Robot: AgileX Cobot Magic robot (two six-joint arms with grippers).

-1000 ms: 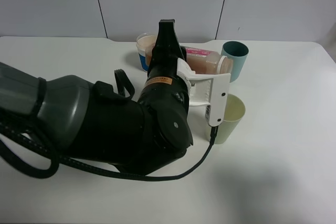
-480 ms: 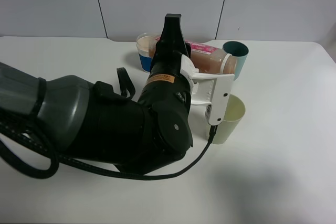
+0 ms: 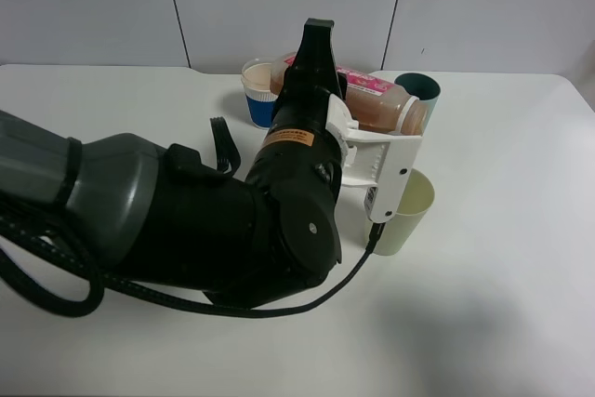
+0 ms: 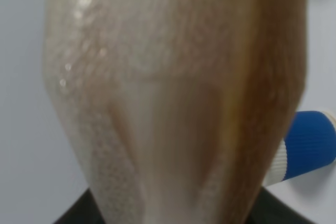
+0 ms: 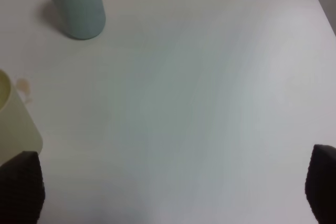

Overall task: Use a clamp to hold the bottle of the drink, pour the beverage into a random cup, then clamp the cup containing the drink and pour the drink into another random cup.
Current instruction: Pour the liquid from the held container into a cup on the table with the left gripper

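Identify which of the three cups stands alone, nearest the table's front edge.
The pale yellow-green cup: it stands forward by itself, while the teal cup and the blue-banded white cup both stand farther back.

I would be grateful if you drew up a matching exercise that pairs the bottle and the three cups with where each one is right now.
Things:
1. bottle
2. pale yellow-green cup
3. teal cup
4. blue-banded white cup

Places:
a. upright at the back, farthest left of the cups
b. tipped on its side, clamped in the left gripper
c. upright, nearest the front
d. upright at the back right, partly hidden by the bottle's neck

Pairs: 1-b, 2-c, 3-d, 4-a
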